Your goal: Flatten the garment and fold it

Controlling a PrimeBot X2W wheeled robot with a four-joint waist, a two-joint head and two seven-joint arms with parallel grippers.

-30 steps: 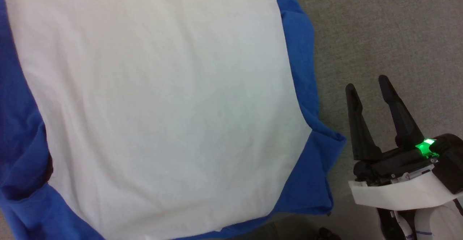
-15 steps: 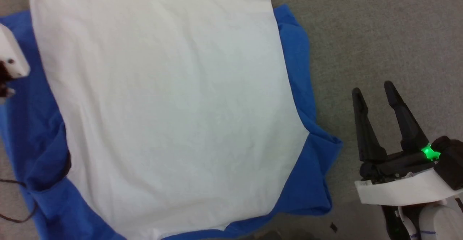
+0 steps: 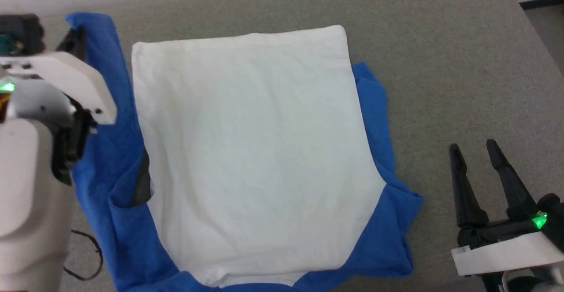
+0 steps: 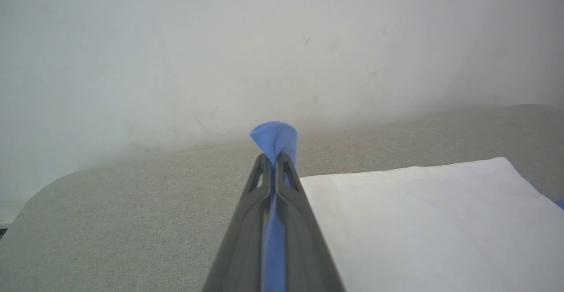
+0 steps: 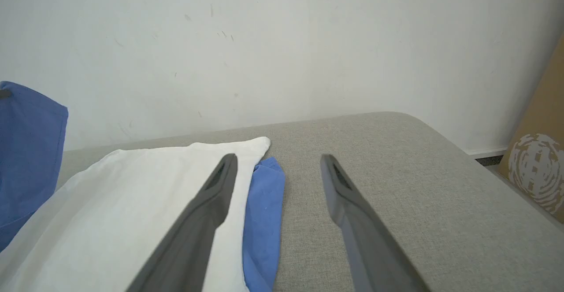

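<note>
On the grey fabric bench [image 3: 440,63] lies the soft white jersey shirt with blue sleeves [image 3: 251,151]; left pincer [image 4: 274,159] is clenched on one sleeve [image 4: 274,134], right pincer [image 3: 472,146] released, apart; better carry this sleeve slowly across, taut

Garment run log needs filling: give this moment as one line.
garment: white body flat | left gripper: shut on blue sleeve | right gripper: open, beside garment

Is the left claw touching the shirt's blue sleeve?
Touching. The left wrist view shows the left gripper shut on the blue sleeve of the white jersey garment, cloth poking past the tips.
</note>
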